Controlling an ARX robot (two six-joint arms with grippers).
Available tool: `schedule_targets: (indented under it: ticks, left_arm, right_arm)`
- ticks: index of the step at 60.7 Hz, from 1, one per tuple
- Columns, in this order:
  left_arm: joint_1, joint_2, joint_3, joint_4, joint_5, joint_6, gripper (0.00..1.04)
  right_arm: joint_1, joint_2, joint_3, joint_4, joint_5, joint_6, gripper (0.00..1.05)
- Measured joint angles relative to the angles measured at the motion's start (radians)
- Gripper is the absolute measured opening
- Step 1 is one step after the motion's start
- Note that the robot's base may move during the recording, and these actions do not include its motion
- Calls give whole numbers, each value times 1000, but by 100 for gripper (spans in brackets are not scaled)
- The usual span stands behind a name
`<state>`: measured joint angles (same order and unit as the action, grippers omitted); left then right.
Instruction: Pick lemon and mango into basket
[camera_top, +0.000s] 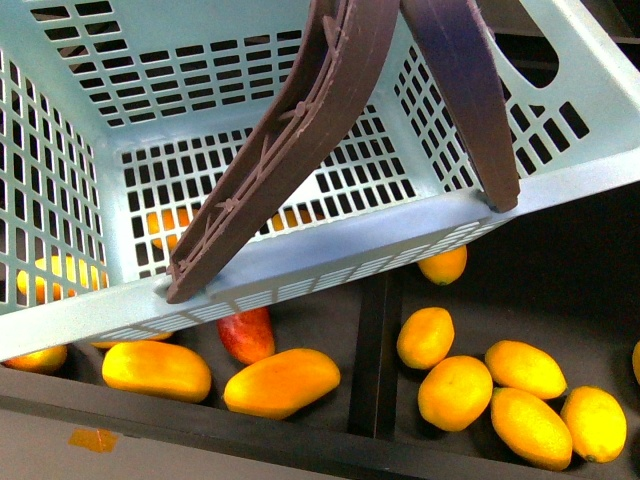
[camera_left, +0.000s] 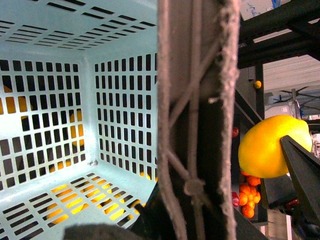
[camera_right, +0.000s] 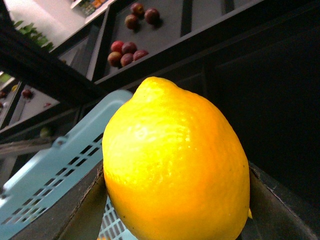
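The turquoise basket (camera_top: 300, 265) hangs tilted over the fruit bins and fills the upper front view; nothing lies inside it. Its two brown handles (camera_top: 300, 140) stand up. My left gripper (camera_left: 192, 220) is shut on a handle (camera_left: 195, 100), which runs up the middle of the left wrist view. My right gripper (camera_right: 175, 210) is shut on the lemon (camera_right: 175, 150), its fingers (camera_right: 272, 202) pressing both sides. In the left wrist view the lemon (camera_left: 272, 147) hangs outside the basket, beyond the handle. A yellow mango (camera_top: 282, 382) lies in the left bin below the basket. Neither gripper shows in the front view.
A second yellow mango (camera_top: 157, 369) and a dark red mango (camera_top: 247, 333) share the left bin. A dark divider (camera_top: 375, 350) separates it from the right bin, which holds several lemons (camera_top: 455, 392). A higher shelf carries red fruit (camera_right: 125, 50).
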<state>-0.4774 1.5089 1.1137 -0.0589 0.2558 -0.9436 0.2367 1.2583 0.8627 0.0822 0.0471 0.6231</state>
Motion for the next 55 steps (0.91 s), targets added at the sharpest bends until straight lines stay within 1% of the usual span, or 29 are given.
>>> schedule_targets:
  ticks: [11, 21, 22, 24, 25, 29, 30, 33, 39, 42, 44, 45, 46, 47, 48, 49, 50, 51, 52, 55]
  left_arm:
    - [0, 0, 0, 0, -1, 0, 5]
    - [0, 0, 0, 0, 0, 0, 5]
    - [0, 0, 0, 0, 0, 0, 5]
    - [0, 0, 0, 0, -1, 0, 5]
    - [0, 0, 0, 0, -1, 0, 5]
    - [0, 0, 0, 0, -1, 0, 5]
    - [0, 0, 0, 0, 0, 0, 5]
    - [0, 0, 0, 0, 0, 0, 5]
    - [0, 0, -5, 0, 0, 6, 5]
    - [0, 0, -6, 0, -2, 0, 5]
    - [1, 0, -6, 0, -5, 1, 5]
    - [1, 0, -6, 0, -6, 3, 5]
    - [1, 0, -6, 0, -8, 5, 5]
    - [1, 0, -6, 0, -9, 5, 5]
    - [1, 0, -6, 0, -8, 5, 5]
    - [1, 0, -6, 0, -8, 5, 5]
    - [1, 0, -6, 0, -8, 4, 5]
    - [1, 0, -6, 0, -8, 4, 5]
    - [1, 0, -6, 0, -7, 3, 5]
    - [1, 0, -6, 0, -5, 3, 5]
  right_arm:
    - [145, 14, -14, 2, 35, 1, 71]
    - [223, 58, -26, 3, 47, 16, 71]
    - [227, 62, -28, 4, 47, 17, 73]
    - [230, 65, -29, 4, 47, 19, 77]
    - [235, 66, -33, 4, 47, 21, 82]
    - [238, 67, -40, 4, 48, 27, 95]
    - [238, 66, -40, 3, 49, 31, 97]
    - [235, 56, -43, -1, 55, 31, 96]
    - [215, 21, -59, -14, 77, 30, 96]
    - [192, -17, -76, -31, 102, 23, 96]
    - [169, -57, -95, -42, 140, 9, 96]
    - [162, -75, -116, -6, 176, -32, 94]
    - [150, -97, -150, 62, 216, -78, 91]
    - [128, -132, -208, 179, 243, -145, 86]
    - [111, -156, -246, 246, 244, -215, 82]
    - [103, -167, -264, 279, 244, -229, 80]
    - [88, -191, -300, 335, 244, -296, 77]
    - [80, -202, -317, 359, 243, -309, 75]
    - [66, -222, -348, 402, 242, -358, 72]
    - [42, -260, -401, 458, 232, -446, 65]
